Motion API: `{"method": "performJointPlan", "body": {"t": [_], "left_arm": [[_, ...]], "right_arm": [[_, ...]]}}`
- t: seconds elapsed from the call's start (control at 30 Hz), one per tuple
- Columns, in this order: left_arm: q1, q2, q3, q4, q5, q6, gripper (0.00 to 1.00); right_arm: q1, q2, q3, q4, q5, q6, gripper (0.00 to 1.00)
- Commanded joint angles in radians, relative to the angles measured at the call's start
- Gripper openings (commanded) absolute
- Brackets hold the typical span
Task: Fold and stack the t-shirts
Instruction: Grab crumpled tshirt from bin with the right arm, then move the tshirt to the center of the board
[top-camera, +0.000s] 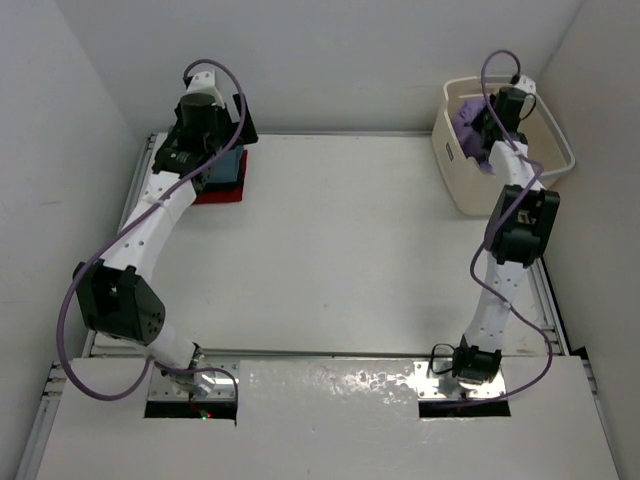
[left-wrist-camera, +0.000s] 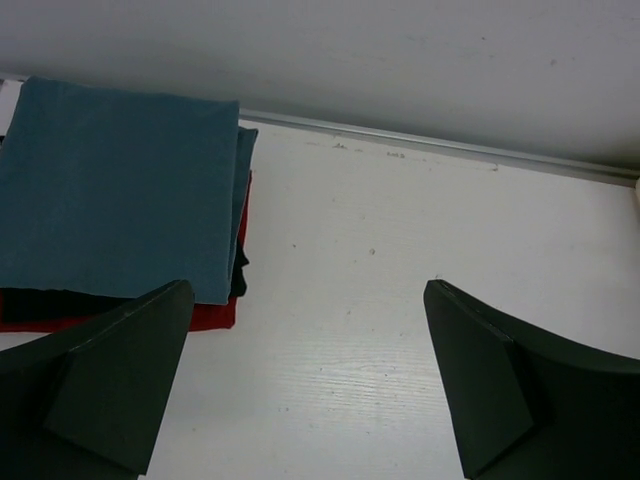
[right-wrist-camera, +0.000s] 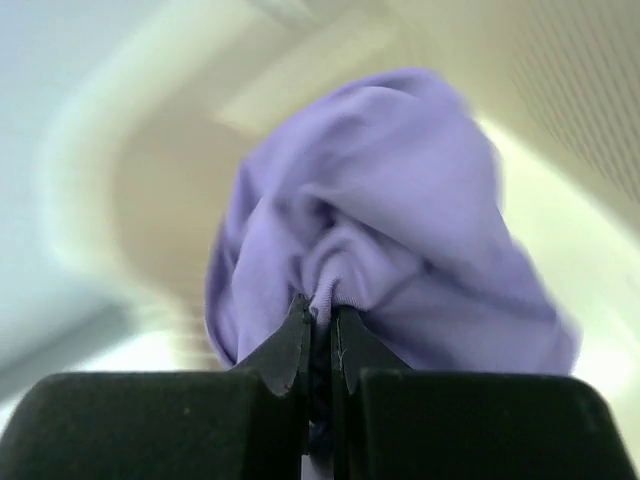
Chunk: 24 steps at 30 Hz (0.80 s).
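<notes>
T-shirt stack (left-wrist-camera: 110, 190) of 3 — right pincer (right-wrist-camera: 320, 312) clamps 1 lavender t-shirt (right-wrist-camera: 400, 200), left pincer (left-wrist-camera: 308, 292) apart.

The laundry basket (right-wrist-camera: 100, 180) blurs behind the lavender t-shirt (right-wrist-camera: 380, 220); the teal t-shirt (left-wrist-camera: 110, 180) covers nearly all the black t-shirt (left-wrist-camera: 35, 305).
</notes>
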Motion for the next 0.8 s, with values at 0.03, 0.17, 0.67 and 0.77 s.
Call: {"method": "performJointPlan", "body": {"t": [0.03, 0.17, 0.67, 0.77], "left_arm": [[-0.007, -0.077, -0.064, 0.1, 0.074, -0.027, 1.0], [-0.007, -0.086, -0.111, 0.131, 0.094, -0.067, 1.0], [-0.005, -0.23, -0.285, 0.102, 0.135, -0.174, 1.0], [-0.005, -0.278, -0.347, 0.079, 0.105, -0.238, 1.0]], "right_arm": [[0.044, -0.203, 0.068, 0.238, -0.14, 0.015, 0.0], [0.103, -0.258, 0.192, 0.173, -0.345, -0.04, 0.0], [0.283, -0.787, -0.423, 0.281, -0.808, 0.025, 0.0], [0.283, -0.918, -0.751, 0.151, -0.59, -0.075, 0.53]]}}
